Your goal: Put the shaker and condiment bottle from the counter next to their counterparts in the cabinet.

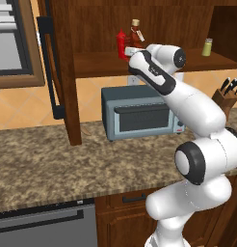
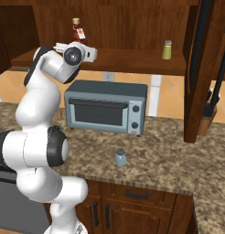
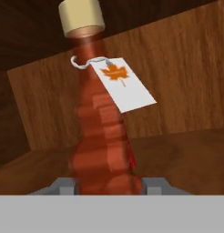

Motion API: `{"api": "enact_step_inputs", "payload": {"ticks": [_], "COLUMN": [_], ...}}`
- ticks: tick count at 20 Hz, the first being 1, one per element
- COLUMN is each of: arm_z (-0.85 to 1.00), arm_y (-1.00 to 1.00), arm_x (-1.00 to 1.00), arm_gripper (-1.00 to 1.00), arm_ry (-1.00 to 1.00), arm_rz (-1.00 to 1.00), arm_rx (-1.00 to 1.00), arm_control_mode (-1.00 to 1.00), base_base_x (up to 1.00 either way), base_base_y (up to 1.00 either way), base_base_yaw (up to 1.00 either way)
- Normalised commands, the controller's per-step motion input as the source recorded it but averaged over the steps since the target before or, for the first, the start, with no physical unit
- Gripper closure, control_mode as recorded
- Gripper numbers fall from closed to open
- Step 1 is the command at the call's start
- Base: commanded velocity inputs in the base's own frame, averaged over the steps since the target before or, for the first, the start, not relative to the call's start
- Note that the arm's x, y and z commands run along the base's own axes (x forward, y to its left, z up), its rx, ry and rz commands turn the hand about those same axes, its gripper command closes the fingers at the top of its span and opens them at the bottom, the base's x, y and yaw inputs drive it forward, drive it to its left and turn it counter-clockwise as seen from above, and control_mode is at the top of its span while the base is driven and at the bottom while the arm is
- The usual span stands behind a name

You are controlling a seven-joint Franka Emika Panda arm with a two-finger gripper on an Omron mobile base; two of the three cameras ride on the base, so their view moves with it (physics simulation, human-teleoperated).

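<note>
Cabinet [image 1: 67, 72]: gripper [image 3: 107, 185] clamps condiment bottle [image 3: 102, 136] (firmly).

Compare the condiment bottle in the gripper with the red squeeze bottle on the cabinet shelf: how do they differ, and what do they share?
The condiment bottle is see-through red-brown; the squeeze bottle is plain opaque bright red. The condiment bottle has a flat tan cap and a white maple-leaf tag; the squeeze bottle ends in a pointed nozzle and shows no tag. The condiment bottle reaches higher in the left base view. It is clamped by the gripper; the squeeze bottle stands free. Both are upright, side by side at the shelf.
</note>
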Motion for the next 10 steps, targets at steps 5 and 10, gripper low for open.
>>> {"api": "enact_step_inputs", "payload": {"ticks": [5,10], "arm_z": [0.01,0.09], "arm_y": [-0.08,-0.13], "arm_x": [-0.42,-0.73], "arm_gripper": [-1.00,-1.00], "arm_ry": [0.00,0.00], "arm_rz": [0.00,-0.01], "arm_rx": [0.04,0.08], "arm_control_mode": [-1.00,-1.00], "base_base_x": [0.00,0.00], "base_base_y": [0.00,0.00], "base_base_yaw": [0.00,0.00]}}
